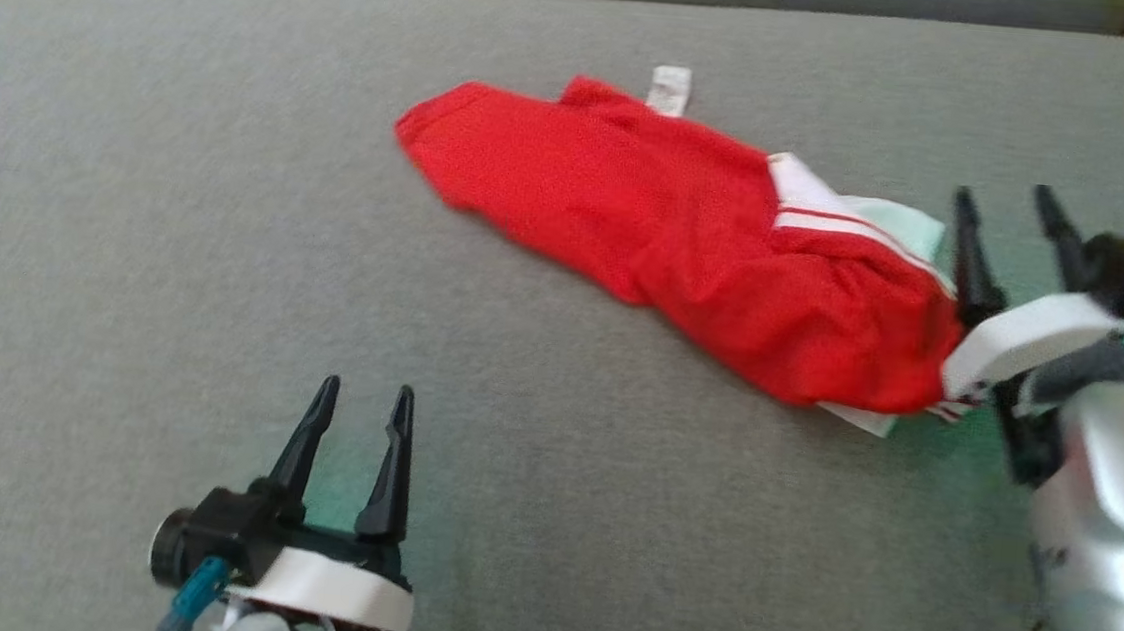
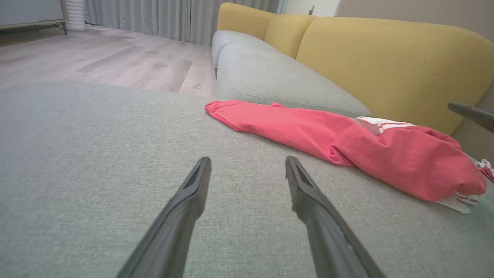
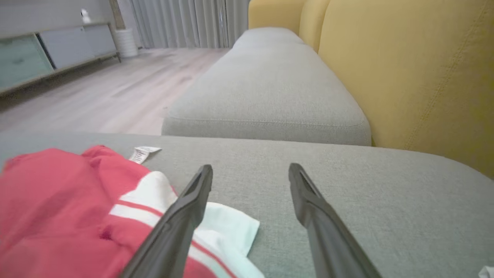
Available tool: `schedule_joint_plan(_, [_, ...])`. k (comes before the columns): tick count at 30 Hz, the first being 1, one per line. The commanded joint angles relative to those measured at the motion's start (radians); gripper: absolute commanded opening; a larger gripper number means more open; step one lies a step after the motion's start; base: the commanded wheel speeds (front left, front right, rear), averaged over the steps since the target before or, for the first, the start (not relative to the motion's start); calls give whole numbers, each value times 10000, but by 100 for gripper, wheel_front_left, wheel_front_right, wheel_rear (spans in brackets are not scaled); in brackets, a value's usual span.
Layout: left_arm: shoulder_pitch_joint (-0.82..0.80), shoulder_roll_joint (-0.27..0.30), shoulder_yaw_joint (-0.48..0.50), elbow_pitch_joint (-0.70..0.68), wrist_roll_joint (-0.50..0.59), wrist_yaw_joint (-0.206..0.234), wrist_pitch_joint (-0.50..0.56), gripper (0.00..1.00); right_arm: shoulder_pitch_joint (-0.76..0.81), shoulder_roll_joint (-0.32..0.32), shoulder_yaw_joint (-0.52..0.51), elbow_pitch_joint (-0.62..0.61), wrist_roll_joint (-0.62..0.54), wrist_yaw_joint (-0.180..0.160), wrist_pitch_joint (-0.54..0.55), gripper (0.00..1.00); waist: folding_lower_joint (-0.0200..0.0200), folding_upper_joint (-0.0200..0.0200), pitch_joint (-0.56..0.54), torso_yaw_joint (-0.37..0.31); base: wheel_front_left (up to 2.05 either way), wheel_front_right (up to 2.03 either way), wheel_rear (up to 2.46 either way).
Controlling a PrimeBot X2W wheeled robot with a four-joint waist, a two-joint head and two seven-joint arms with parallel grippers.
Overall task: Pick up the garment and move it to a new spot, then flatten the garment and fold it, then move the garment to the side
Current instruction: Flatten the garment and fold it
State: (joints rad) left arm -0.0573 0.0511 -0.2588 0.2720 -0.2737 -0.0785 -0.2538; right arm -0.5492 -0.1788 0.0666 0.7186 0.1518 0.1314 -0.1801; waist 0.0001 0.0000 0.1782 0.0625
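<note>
Tools spread wide, both empty: left tool [image 1: 368,386] at seven o'clock on the grey sofa cushion [image 1: 128,221], right tool [image 1: 1003,193] at three o'clock, at the white-panelled end of the rumpled red garment [image 1: 689,235]. Mesh looks light, limp and floppy; a pinch at that striped hem seems surest.

1. A grey woven sofa seat [image 1: 178,225] spans nearly the whole head view.
2. A second grey seat cushion [image 3: 266,88] lies at the centre of the right wrist view, just beyond the near one.
3. Yellow back cushions [image 2: 386,65] stand upright at the upper right of the left wrist view.
4. Pale wood-plank floor [image 2: 96,58] runs across the upper left.
5. Grey curtains [image 2: 139,17] hang along the top edge, down to the floor.
6. A low cabinet [image 3: 46,50] sits at the upper left of the right wrist view, with a white ribbed cylinder [image 3: 126,42] just beside it.
</note>
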Motion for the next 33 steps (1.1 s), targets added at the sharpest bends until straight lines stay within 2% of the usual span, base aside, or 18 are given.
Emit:
schedule_joint_plan(1, [-377,-7,209,-271,-61,63,-80,100,-331,-174,105,47,-200,-7,186,100,-1,0,413,499,0,0,0])
schedule_joint_plan(7, [-629,-8,-152,-268,-170,171,-80,100,-1209,-641,-345,1557,-546,-7,851,100,-1,0,947,1168,0,0,0])
schedule_joint_plan(15, [-835,-8,-391,-379,-311,315,-80,100,-1545,-662,-494,3068,-550,-7,1018,100,-1,0,1293,1465,0,0,0])
schedule_joint_plan(16, [-846,-8,-411,-376,-317,325,-80,100,-1554,-656,-456,3162,-545,-7,982,93,-1,0,1288,1449,0,0,0])
schedule_joint_plan(17, [-860,-8,-423,-377,-320,332,-80,100,-1567,-637,-433,3228,-501,-7,905,53,-1,0,1279,1426,0,0,0])
schedule_joint_plan(18, [-869,-8,-425,-377,-323,342,-80,100,-1575,-628,-399,3293,-465,-7,837,3,-1,0,1263,1395,0,0,0])
schedule_joint_plan(19, [-872,-8,-423,-376,-327,348,-80,100,-1580,-623,-348,3358,-434,-7,782,0,-1,0,1242,1360,0,0,0])
schedule_joint_plan(26, [-931,-8,-449,-374,-372,311,-80,100,-2040,-892,-282,3257,-317,-7,-216,0,-1,0,1153,1290,0,0,0])
schedule_joint_plan(33, [-914,-8,-700,-239,-585,234,-80,100,-3746,-1601,-305,2141,-916,-7,-764,0,-1,0,851,1841,0,0,0])
